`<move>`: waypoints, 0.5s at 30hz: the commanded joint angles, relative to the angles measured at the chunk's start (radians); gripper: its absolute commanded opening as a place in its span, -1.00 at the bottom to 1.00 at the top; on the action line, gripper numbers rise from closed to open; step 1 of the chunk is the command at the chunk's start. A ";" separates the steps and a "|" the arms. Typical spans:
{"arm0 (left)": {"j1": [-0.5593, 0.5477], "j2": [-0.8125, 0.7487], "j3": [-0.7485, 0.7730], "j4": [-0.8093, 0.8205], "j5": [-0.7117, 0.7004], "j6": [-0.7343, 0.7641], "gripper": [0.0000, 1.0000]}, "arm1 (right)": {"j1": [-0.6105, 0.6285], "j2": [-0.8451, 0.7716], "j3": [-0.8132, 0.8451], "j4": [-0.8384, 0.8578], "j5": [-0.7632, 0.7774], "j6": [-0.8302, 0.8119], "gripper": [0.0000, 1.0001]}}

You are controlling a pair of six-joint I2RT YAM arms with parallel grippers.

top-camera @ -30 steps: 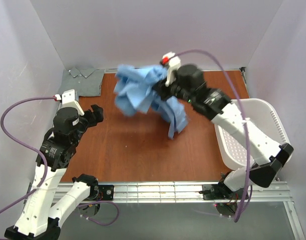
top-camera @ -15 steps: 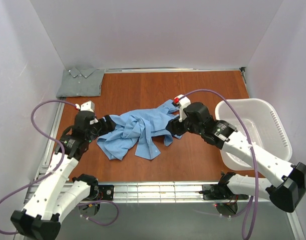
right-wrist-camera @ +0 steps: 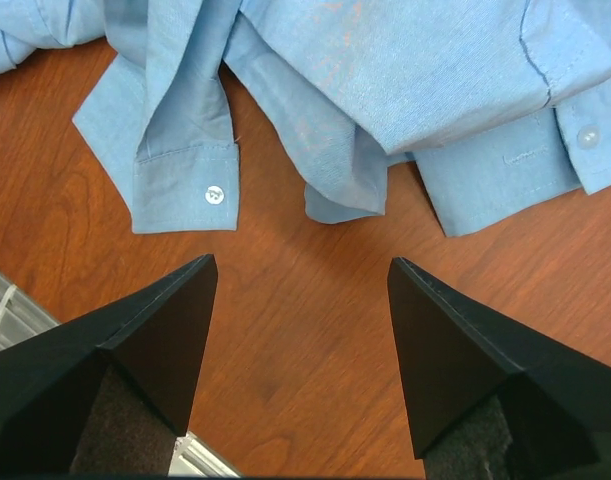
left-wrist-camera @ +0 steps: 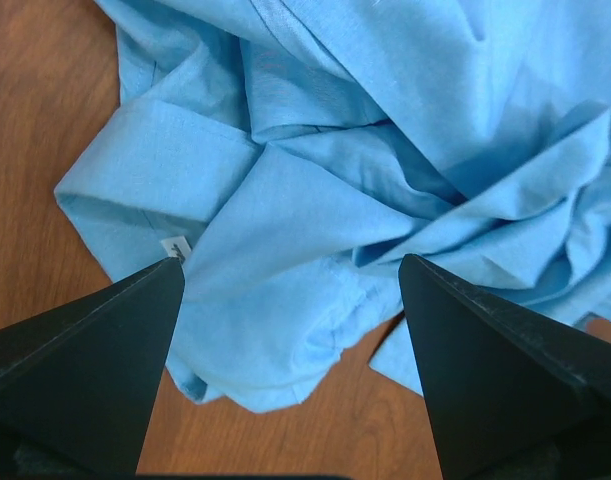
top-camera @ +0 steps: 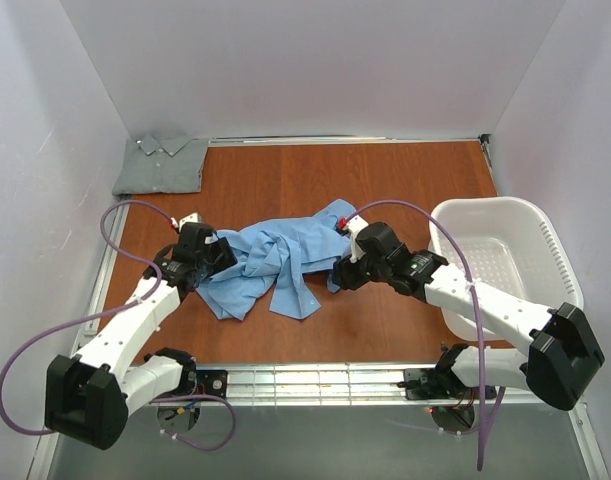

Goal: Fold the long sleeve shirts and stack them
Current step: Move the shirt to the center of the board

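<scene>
left pincer (left-wrist-camera: 290, 275) apart, empty, over blue shirt (top-camera: 270, 262) edge | right pincer (right-wrist-camera: 303, 270) apart, empty, beside cuff (right-wrist-camera: 180, 185) | blue shirt crumpled left of basket (top-camera: 485, 204) | grey shirt (top-camera: 163, 165) folded, farther left | likely soft, light, floppy: grip shoulders or cuffs

Folded shirt (top-camera: 163, 165) lying back-left of crumpled shirt (top-camera: 270, 262); laundry basket (top-camera: 557, 262) sitting to its right.

Your right pincer (right-wrist-camera: 301, 262) hangs with jaws spread wide over the bare wooden counter (right-wrist-camera: 315, 380), nothing between them. The light blue shirt (right-wrist-camera: 415, 70) lies crumpled from 10 to 2 o'clock. Its cuff (right-wrist-camera: 180, 170), with a white button (right-wrist-camera: 215, 194), lies flat at 10 o'clock; a second button (right-wrist-camera: 586, 137) shows at 2 o'clock.
</scene>
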 commanded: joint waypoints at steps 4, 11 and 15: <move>0.007 0.111 0.002 0.044 -0.025 0.087 0.65 | 0.000 0.062 -0.011 0.087 0.030 0.001 0.29; 0.007 0.144 -0.013 0.088 0.017 0.157 0.65 | -0.002 0.135 0.012 0.145 0.055 -0.046 0.27; 0.007 0.193 -0.007 0.107 0.037 0.183 0.65 | 0.000 0.214 0.045 0.179 0.083 -0.060 0.22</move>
